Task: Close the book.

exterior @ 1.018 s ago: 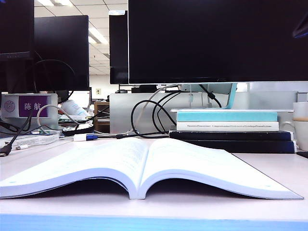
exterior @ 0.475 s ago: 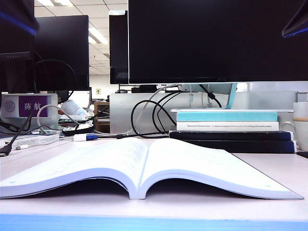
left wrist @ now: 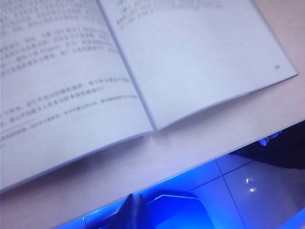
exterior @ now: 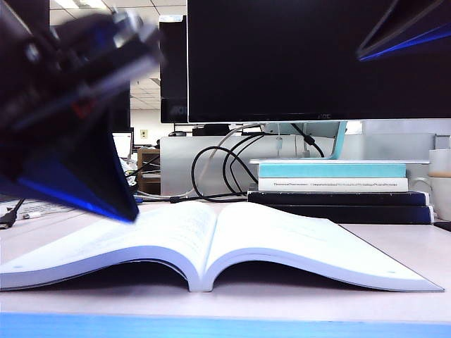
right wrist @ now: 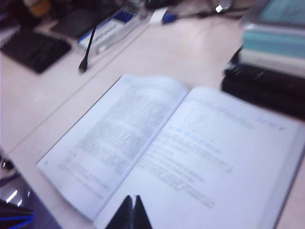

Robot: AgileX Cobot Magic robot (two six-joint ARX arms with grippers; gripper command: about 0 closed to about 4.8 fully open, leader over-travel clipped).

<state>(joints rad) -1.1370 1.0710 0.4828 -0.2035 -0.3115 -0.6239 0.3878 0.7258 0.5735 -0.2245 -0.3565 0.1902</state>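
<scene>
The book (exterior: 211,243) lay open, spine toward the camera; the left gripper (exterior: 77,105), nearer, hovered in front of its left half, the right gripper (right wrist: 129,212) higher, both with fingers together, holding nothing.

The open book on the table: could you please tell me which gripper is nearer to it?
Left. The left gripper hangs low in front of the open book's left-hand page; the right gripper is high above its right side.
</scene>
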